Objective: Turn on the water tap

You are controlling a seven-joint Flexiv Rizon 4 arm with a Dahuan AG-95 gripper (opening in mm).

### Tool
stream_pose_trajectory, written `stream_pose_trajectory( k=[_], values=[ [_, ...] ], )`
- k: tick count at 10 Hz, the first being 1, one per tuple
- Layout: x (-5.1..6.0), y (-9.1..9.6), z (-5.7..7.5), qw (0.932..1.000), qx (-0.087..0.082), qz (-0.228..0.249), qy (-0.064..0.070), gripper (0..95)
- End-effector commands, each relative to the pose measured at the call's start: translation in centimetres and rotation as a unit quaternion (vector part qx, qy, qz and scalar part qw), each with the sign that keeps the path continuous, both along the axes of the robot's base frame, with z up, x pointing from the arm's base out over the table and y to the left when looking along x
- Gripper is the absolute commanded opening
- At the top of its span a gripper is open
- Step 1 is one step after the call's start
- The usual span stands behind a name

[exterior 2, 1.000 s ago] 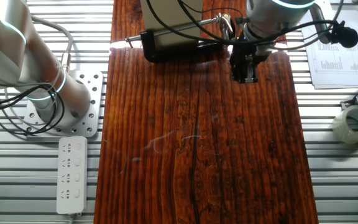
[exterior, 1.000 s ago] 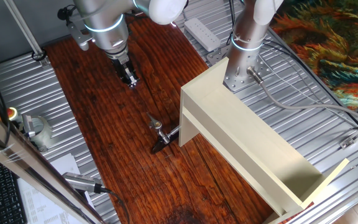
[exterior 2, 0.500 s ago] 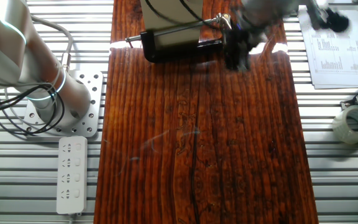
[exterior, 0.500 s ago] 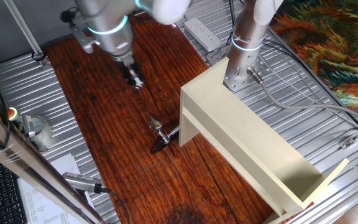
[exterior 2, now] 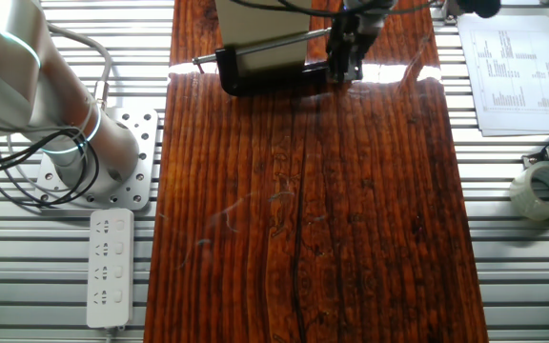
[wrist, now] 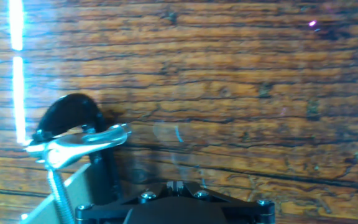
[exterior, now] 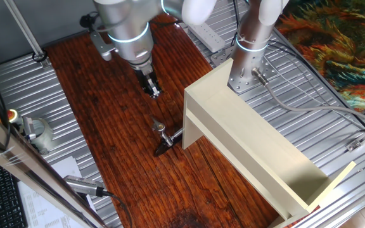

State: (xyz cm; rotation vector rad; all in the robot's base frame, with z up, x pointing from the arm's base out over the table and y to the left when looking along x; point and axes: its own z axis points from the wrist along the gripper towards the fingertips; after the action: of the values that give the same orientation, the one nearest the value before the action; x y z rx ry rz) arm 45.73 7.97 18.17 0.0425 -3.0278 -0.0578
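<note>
Water tap (exterior: 162,134) with a silvery lever and black spout stands on the dark wooden table (exterior: 106,126), fixed to the end of the cream box (exterior: 258,145). Gripper (exterior: 153,90) hangs above the wood, behind the tap and apart from it; its fingers are closed. At right, patterned cloth (exterior: 341,44).
</note>
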Motion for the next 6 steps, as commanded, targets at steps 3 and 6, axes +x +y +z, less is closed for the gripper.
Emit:
stream_pose_trajectory(
  k=[3,6],
  values=[
    [-0.08,0.01,-0.13,0.9998,0.001,0.01,-0.016,0.0],
    [-0.08,0.01,-0.13,0.9999,0.002,0.009,-0.013,0.0]
  ],
)
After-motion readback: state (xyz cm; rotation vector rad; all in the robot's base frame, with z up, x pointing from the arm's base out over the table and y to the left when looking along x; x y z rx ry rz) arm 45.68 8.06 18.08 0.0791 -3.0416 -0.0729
